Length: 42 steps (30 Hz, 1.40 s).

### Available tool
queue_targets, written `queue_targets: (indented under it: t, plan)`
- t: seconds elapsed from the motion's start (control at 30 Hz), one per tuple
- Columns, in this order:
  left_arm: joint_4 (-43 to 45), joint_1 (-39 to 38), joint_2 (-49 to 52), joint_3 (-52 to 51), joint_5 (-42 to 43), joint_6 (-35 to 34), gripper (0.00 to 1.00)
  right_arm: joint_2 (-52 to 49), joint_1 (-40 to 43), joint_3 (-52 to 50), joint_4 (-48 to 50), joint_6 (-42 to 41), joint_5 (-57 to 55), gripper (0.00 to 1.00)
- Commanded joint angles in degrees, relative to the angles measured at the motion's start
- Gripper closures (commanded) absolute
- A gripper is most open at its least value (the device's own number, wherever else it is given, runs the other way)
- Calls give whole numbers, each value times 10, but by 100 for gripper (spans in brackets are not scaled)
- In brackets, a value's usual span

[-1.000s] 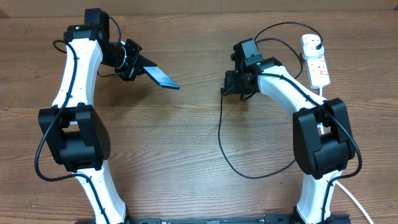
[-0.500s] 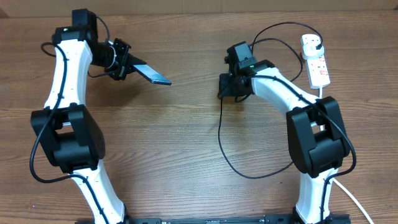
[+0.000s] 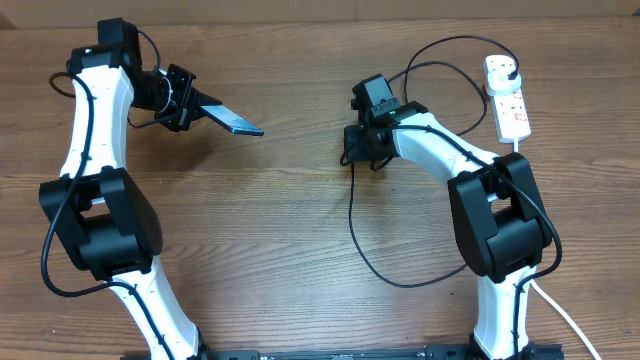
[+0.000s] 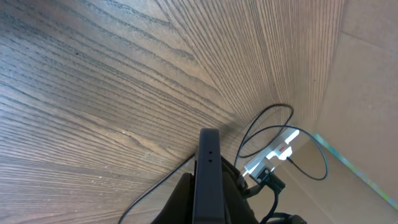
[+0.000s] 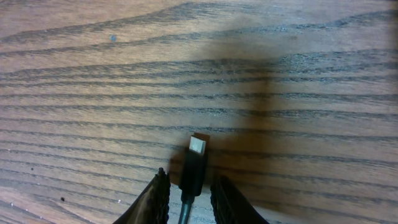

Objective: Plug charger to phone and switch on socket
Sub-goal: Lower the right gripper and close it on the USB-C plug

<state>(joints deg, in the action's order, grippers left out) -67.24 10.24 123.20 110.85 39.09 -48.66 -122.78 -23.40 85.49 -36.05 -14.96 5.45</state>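
In the overhead view my left gripper [image 3: 190, 100] is shut on the phone [image 3: 236, 123] and holds it tilted above the table at the far left. In the left wrist view the phone [image 4: 207, 177] shows edge-on between the fingers. My right gripper [image 3: 357, 147] is part open around the charger's connector tip [image 5: 196, 155], which sticks out between the fingers [image 5: 189, 190] just above the wood. The black charger cable [image 3: 352, 215] hangs from it and loops across the table. Its plug [image 3: 503, 68] sits in the white socket strip [image 3: 511, 105] at the far right.
The phone and the connector are well apart, with bare wood between them. The cable loop [image 3: 400, 283] lies near the right arm's base. The strip's thick white lead [image 3: 565, 318] runs off the front right. A cardboard wall [image 4: 367, 74] borders the table's far edge.
My left gripper has carried the phone left and slightly away. My right gripper has moved left to the connector, and the cable has stayed in place.
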Motion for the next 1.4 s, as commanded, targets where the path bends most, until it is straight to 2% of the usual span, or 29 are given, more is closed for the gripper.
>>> queue_targets:
  t: [0.0,0.13,0.27,0.37,0.5,0.6,0.8,0.93,1.0,1.1,1.37]
  plan:
    - [-1,3,1,9,12,15,96,-14,-2,1,-4,0,-19,77]
    - [-1,3,1,9,12,16,96,-24,-10,1,-2,0,-19,77]
    - [-4,3,1,9,12,20,96,-43,-15,1,-2,0,-9,83]
    - [-7,3,1,9,12,20,96,-48,-15,1,-1,0,-3,96]
    - [-13,2,1,9,12,20,96,-47,-10,1,-4,-1,8,96]
    - [-20,3,1,9,12,23,96,-42,4,2,-12,-38,31,96]
    - [-26,3,1,9,12,24,96,-2,37,19,-51,-39,150,96]
    - [-26,3,1,9,12,29,96,40,39,26,-77,23,217,96]
    - [-26,3,1,9,14,43,96,62,39,27,-89,70,290,96]
    - [-25,3,1,9,20,82,96,85,39,27,-113,130,405,96]
    - [-15,3,1,9,91,200,96,91,32,26,-135,168,594,96]
